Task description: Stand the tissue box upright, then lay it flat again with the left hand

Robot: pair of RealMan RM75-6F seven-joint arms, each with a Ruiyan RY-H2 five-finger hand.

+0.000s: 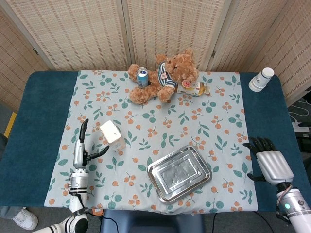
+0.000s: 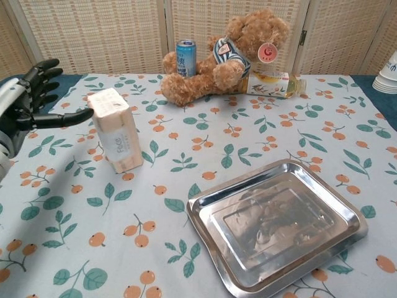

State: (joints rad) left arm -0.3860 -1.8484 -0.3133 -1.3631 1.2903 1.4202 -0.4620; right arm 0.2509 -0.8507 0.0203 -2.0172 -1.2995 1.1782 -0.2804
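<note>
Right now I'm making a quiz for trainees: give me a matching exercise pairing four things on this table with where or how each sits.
Things:
1. tissue box
2. blue can
3. metal tray
4. paper cups

States:
A. on the bare blue table, far right corner
B. standing upright beside the open left hand
C. empty, on the near cloth
D. upright beside the teddy bear

Pairs: 1-B, 2-D, 3-C, 4-A

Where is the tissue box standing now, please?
The tissue box stands upright on the left part of the flowered cloth, just right of the open left hand, and up-left of the metal tray.
</note>
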